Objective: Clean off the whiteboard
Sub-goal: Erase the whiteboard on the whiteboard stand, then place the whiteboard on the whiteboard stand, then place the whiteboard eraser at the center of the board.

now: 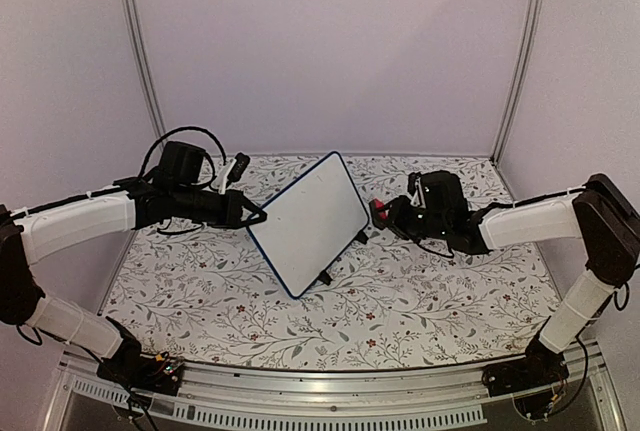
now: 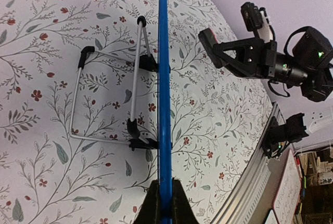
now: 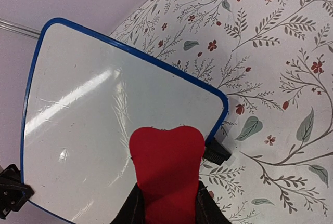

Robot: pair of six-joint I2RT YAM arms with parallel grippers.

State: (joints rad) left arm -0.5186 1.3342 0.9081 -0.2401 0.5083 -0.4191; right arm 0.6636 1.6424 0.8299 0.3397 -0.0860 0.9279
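Your left pincer (image 2: 165, 203) is clenching the blue rim of the whiteboard (image 1: 308, 223), which is running straight out ahead of its fingertips. Your right pincer (image 3: 167, 208) is grasping the red eraser (image 3: 166, 156), with the board's face directly ahead of it. Because you are holding the board by one thin edge, pressing hard is risking it twisting or slipping from the left jaws, or the eraser snagging the black clip foot (image 3: 216, 154) beside it.

Floral-patterned table (image 1: 400, 301), whiteboard (image 1: 308, 221) propped on its feet
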